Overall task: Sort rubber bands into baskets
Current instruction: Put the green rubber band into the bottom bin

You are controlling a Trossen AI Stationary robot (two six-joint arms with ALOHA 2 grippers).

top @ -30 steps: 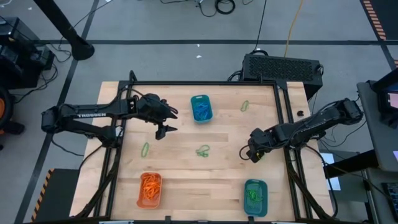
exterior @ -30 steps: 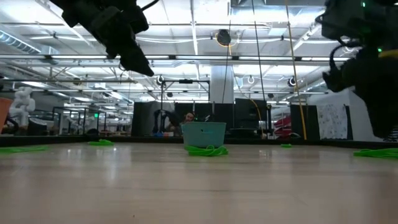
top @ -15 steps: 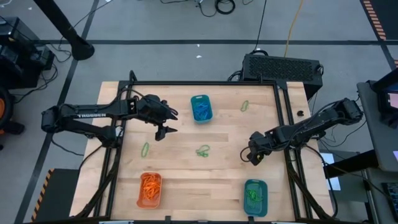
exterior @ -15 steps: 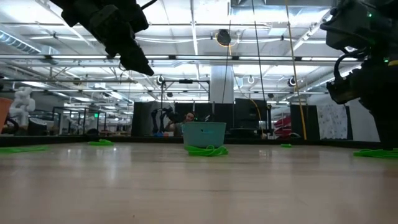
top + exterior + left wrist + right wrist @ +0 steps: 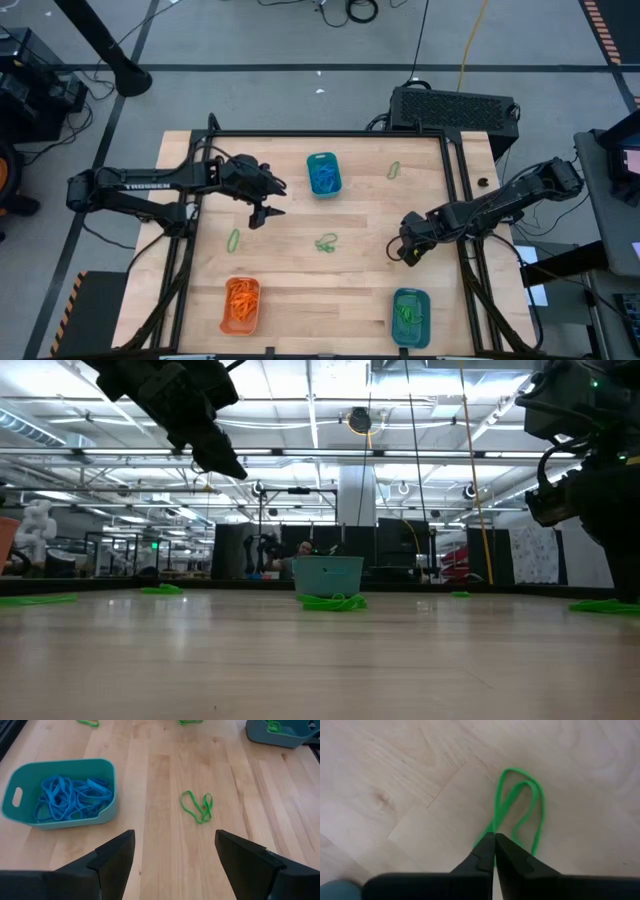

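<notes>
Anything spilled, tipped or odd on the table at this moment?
Nothing spilled or tipped. The orange basket and both teal baskets sit flat with bands inside. A few green rubber bands lie loose on the wood, unsorted. The right claw is shut on one green band.

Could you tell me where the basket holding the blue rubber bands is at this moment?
In the high view the blue-band basket sits near the table's far edge, about midway across, just right of the left pincer; a green band lies nearer the table's middle.
</notes>
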